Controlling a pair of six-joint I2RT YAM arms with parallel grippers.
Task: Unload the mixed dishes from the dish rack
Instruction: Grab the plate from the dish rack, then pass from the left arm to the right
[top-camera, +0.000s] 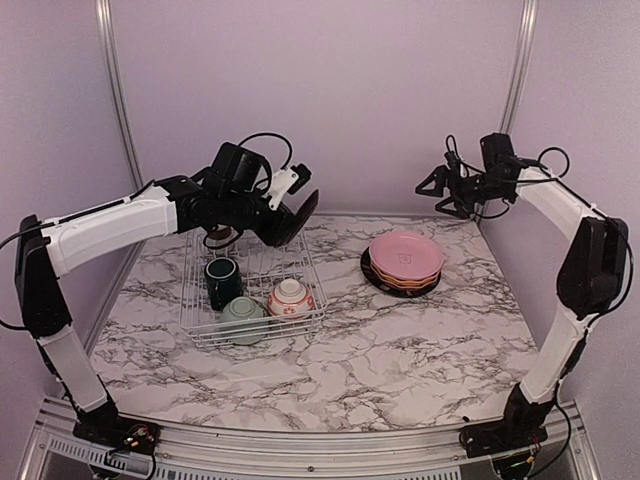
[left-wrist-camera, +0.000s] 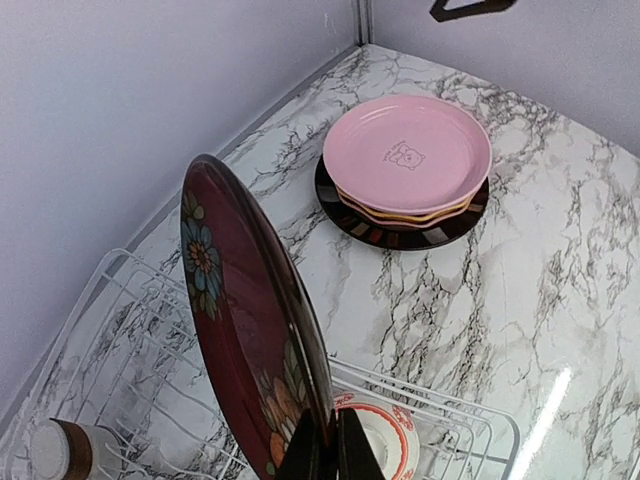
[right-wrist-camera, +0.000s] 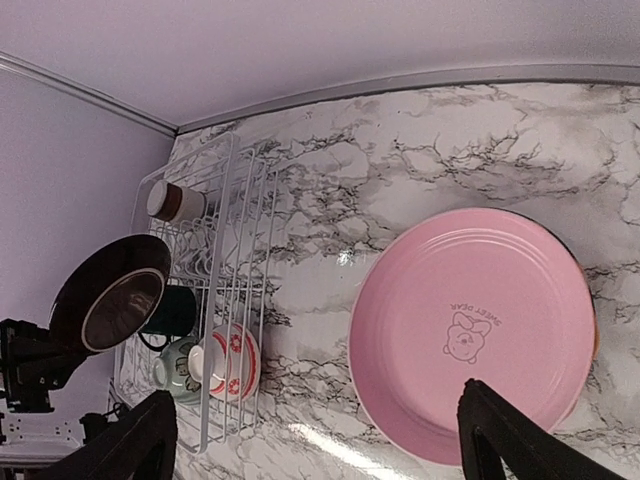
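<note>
My left gripper is shut on the rim of the floral red plate and holds it on edge above the white wire dish rack. In the rack stand a dark green mug, a pale green bowl, a pink-white floral bowl and, at the back, a white-and-brown cup. A stack of plates with the pink plate on top and a black plate at the bottom sits to the right. My right gripper is open and empty, raised at the back right above the stack.
Purple walls close in the marble table on three sides, with metal posts in the back corners. The rack's upright dividers stand under the held plate.
</note>
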